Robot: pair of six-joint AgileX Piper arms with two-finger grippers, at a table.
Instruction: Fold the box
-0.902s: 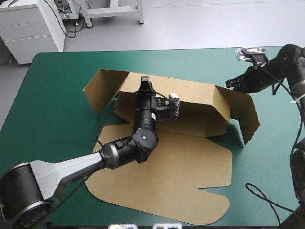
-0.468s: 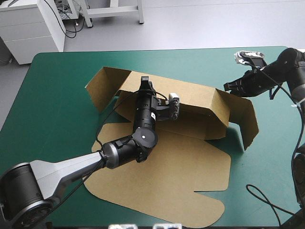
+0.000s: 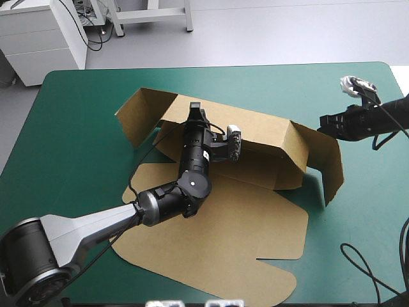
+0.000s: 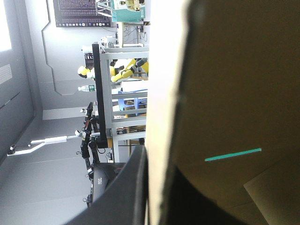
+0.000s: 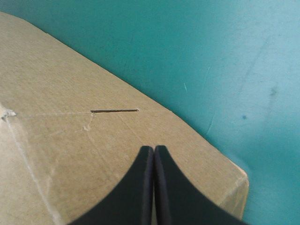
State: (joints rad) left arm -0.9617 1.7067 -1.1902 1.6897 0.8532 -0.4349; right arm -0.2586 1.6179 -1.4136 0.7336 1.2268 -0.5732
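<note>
While standing half-formed mid-table on the teal-green cover (image 3: 77, 128), shows as brown box (image 3: 223, 236) of matte, faintly ribbed board: back wall and both side flaps raised, broad flat panel with rounded cut corners toward near edge. Pinches back wall's top edge with left gripper (image 3: 193, 107), curved black fins nearly meeting on the sheet. Holds right gripper (image 3: 323, 121) just beside right flap, fins pressed into one pointed arch, short slit (image 5: 115, 110) ahead.

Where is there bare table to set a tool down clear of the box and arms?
Widest bare cover: between the box's left flap and the table's left edge; a strip runs behind its back wall to the far edge. Crowded: the middle, where the left fingers pinch the back wall, and beside the right flap, near the right fingers.
</note>
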